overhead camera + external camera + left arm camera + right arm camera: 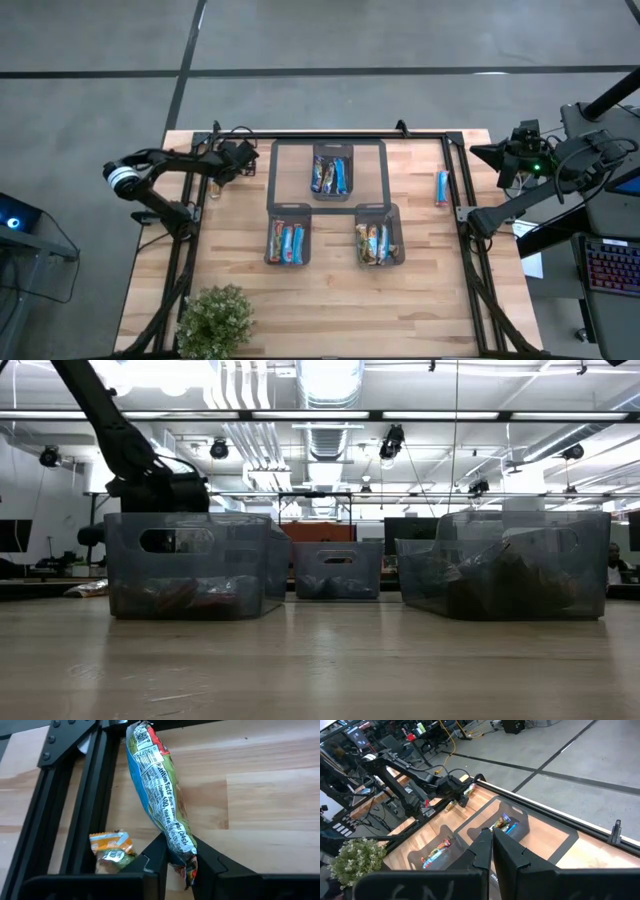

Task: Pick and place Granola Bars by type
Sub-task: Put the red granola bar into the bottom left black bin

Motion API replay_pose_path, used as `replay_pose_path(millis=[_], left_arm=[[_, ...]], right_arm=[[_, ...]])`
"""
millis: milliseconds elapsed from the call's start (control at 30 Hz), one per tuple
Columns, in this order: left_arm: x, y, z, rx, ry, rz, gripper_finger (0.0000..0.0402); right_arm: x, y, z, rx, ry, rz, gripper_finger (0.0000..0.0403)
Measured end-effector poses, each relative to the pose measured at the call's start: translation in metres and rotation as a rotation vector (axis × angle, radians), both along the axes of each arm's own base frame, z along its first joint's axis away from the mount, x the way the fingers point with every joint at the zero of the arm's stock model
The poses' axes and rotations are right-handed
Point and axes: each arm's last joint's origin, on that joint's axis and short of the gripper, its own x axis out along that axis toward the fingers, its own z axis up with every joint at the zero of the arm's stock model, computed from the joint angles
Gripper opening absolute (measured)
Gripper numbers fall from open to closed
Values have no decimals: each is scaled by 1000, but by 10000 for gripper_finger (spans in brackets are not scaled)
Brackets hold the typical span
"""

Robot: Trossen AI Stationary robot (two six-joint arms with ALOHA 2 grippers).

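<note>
My left gripper [179,851] is shut on a granola bar [156,790] in a blue printed wrapper, at the table's far left corner [238,160] beside the black frame rail. A small orange-wrapped bar [111,848] lies flat on the wood next to that rail. Another blue bar [441,187] lies on its side near the table's right edge. Three bins hold sorted bars: far middle [332,172], near left [287,240], near right [378,238]. My right gripper [491,840] waits shut, raised past the table's far right corner [497,155]. My left gripper pinches the bar's near end [184,854] between its two fingers, close to the crimped seal. The fingers slant down and lie in line with the bar, which stretches away from them. Whether its far end [144,735] rests on the table, I cannot tell.
A black frame [330,137] runs along the table's far edge and both sides. A potted plant [215,320] stands at the near left corner. Bare wood lies between the bins and the near edge.
</note>
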Motion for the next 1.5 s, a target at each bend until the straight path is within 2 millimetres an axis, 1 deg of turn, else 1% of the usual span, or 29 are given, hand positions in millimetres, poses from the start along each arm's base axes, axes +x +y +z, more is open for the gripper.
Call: replay_pose_path(millis=[167, 267, 467, 700, 1100, 1233, 1333, 1500], left_arm=[[-2, -3, 10, 24, -22, -5, 44], [-2, -6, 19, 43, -70, -3, 44], [0, -17, 42, 93, -227, -30, 44], [5, -37, 67, 144, -396, -95, 44], [11, -70, 93, 175, -556, -282, 44], [13, -81, 101, 183, -569, -363, 44], [17, -86, 113, 193, -575, -449, 44], [25, -91, 142, 211, -605, -595, 44]], right_arm=[[0, 0, 0, -1, 0, -2, 8], [0, 0, 0, -1, 0, -2, 8], [0, -1, 0, -9, -4, -20, 8], [0, -1, 0, -17, -2, -23, 8], [0, -1, 0, -55, 17, -8, 8], [0, -1, 0, -65, 21, -4, 8], [0, -1, 0, -67, 22, -2, 8], [0, -1, 1, -78, 25, 3, 8]])
